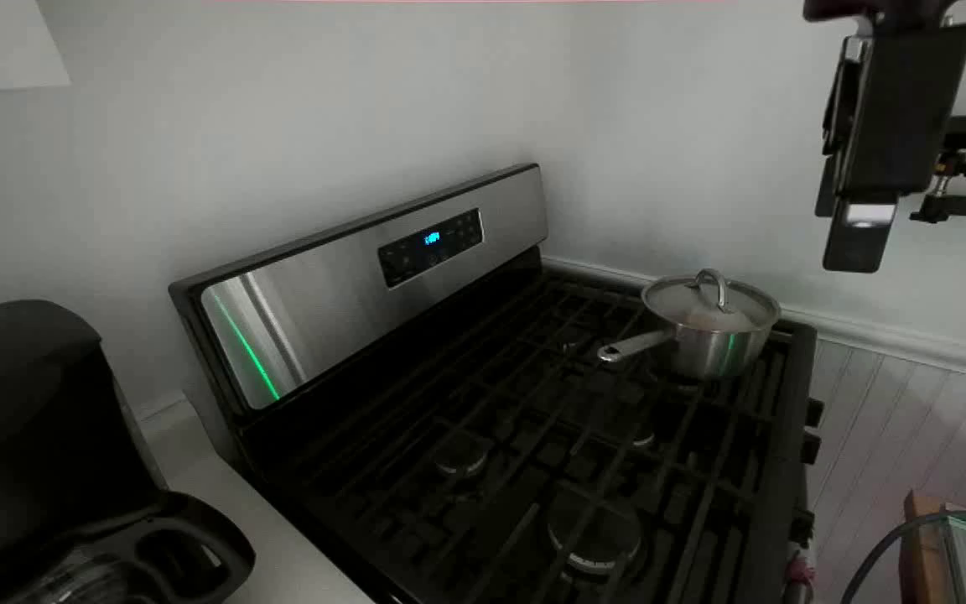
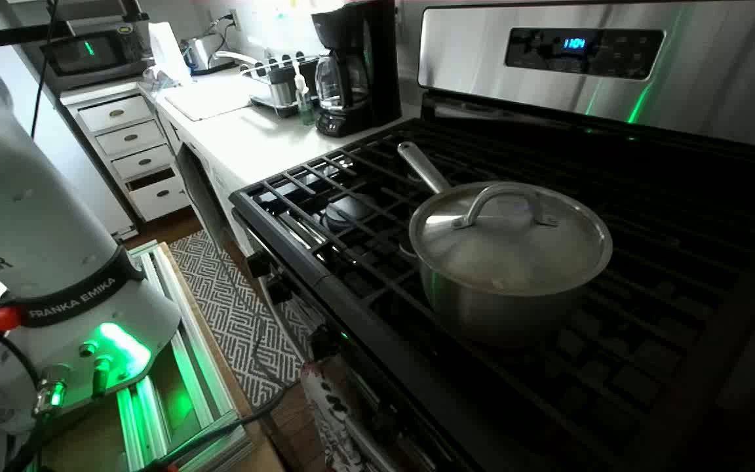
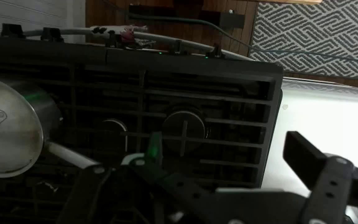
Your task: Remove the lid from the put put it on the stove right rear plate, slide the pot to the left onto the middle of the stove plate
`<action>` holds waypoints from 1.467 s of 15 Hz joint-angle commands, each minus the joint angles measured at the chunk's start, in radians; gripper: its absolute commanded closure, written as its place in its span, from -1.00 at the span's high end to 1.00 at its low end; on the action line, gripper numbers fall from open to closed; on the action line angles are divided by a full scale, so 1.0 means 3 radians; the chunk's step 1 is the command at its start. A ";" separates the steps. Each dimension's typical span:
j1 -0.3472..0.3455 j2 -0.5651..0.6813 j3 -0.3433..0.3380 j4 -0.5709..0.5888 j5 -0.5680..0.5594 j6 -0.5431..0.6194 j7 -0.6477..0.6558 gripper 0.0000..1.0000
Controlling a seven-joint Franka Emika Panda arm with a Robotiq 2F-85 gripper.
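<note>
Parted jaws front the wrist view, which crops the lid atop the pot, whole in both exterior views.

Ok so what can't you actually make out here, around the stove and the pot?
Inside of the pot: covered by the lid in both exterior views.
Directly beneath the pot: hidden by its body, same views.
Part of the lid: cut off by the left edge in the wrist view.
Part of the stove: blocked by the hand in the wrist view.
Markings on the knobs: too small and dark to read in the wrist view.
</note>
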 commanded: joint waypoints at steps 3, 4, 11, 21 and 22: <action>-0.0001 0.0004 0.0001 0.0009 0.0000 -0.0008 0.0000 1.00; -0.0001 0.0004 0.0001 0.0009 0.0000 -0.0008 0.0000 1.00; -0.0208 0.0229 -0.0158 0.0086 -0.0164 0.0041 0.0006 1.00; -0.0670 0.0794 -0.0627 0.0143 -0.0604 0.0573 -0.0005 1.00; -0.0721 0.0862 -0.0684 0.0162 -0.0598 0.0641 0.0011 1.00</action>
